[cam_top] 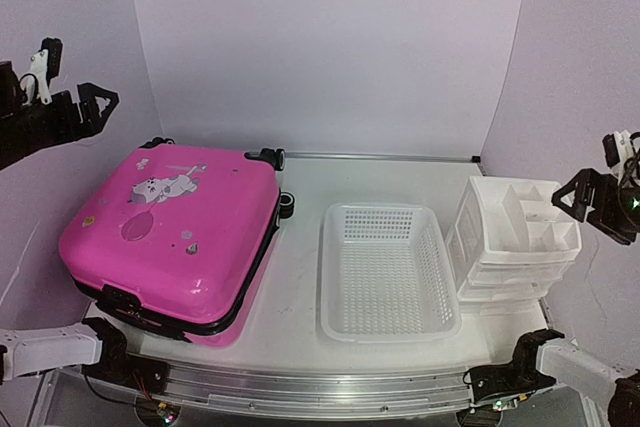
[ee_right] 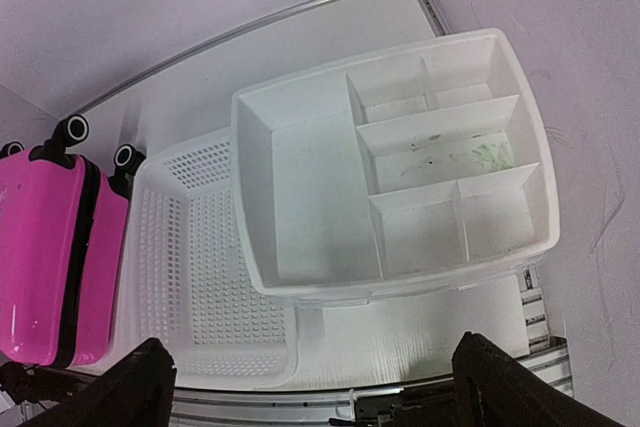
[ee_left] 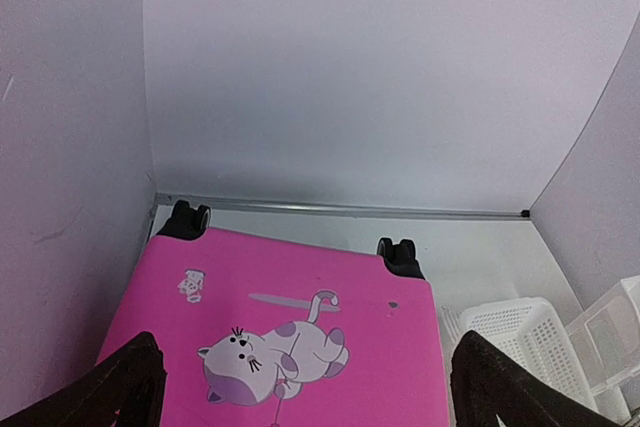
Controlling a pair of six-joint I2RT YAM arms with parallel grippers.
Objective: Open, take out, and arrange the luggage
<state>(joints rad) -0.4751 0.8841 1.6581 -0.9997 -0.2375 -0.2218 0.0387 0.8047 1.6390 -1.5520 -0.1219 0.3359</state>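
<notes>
The white worktop (cam_top: 300, 292), ringed by plain pale walls, carries the glossy hot-pink hard-shell luggage (cam_top: 170, 232), which lies closed and flat at its left, cat print up and black wheels toward the back. Right of it sit a rectangular white mesh basket (cam_top: 385, 210) and a compartmented plastic organizer (cam_top: 482, 189), its lower tiers hard to make out. The left pincer (cam_top: 100, 109) and right pincer (cam_top: 572, 197) hang above, jaws spread wide, empty.

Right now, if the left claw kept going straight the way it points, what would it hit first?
Most likely the pink suitcase. The left gripper hangs above it, wide open, aimed down at its top near the cat picture. Depth is unclear, so the exact spot is uncertain.
</notes>
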